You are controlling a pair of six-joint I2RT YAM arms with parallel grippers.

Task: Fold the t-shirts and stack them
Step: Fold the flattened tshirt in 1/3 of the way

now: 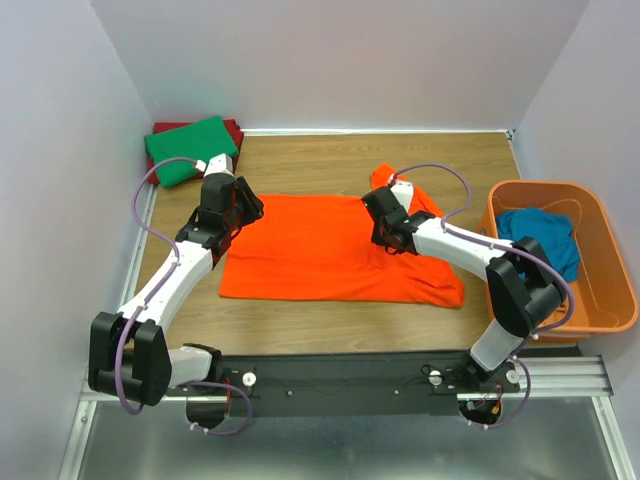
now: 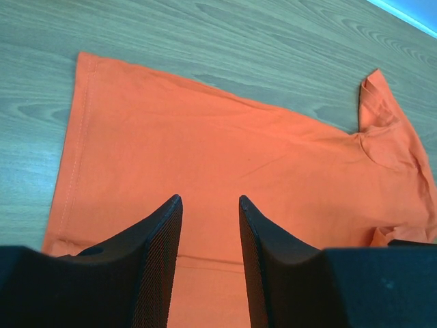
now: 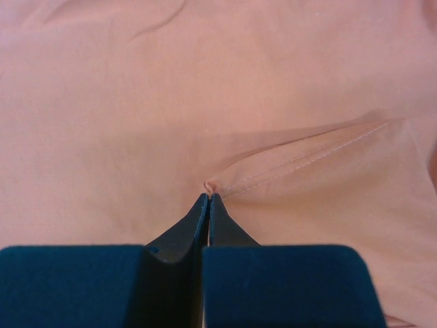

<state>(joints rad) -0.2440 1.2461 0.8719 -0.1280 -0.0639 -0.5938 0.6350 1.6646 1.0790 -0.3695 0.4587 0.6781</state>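
top external view: orange t-shirt (image 1: 320,250) spread flat mid-worktop (image 1: 330,160).
right pincer (image 3: 207,196), at the shirt's 3 o'clock side, is clamped together on a stitched hem fold. left pincer (image 2: 210,199), fingers apart, sits over its 9 o'clock edge. teal t-shirt (image 1: 550,230) lies bunched in the orange basket (image 1: 540,186) at 3 o'clock. green t-shirt (image 1: 190,150) lies folded on the dark red t-shirt (image 1: 234,127) at 11 o'clock.

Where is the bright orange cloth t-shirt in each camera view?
Top external: bright orange cloth t-shirt spread flat at picture centre.
Left wrist: the shirt fills the middle, beyond the jaws.
Right wrist: it fills the whole picture, looking pale.
Shared landmark: its far sleeve, in top and left wrist only.
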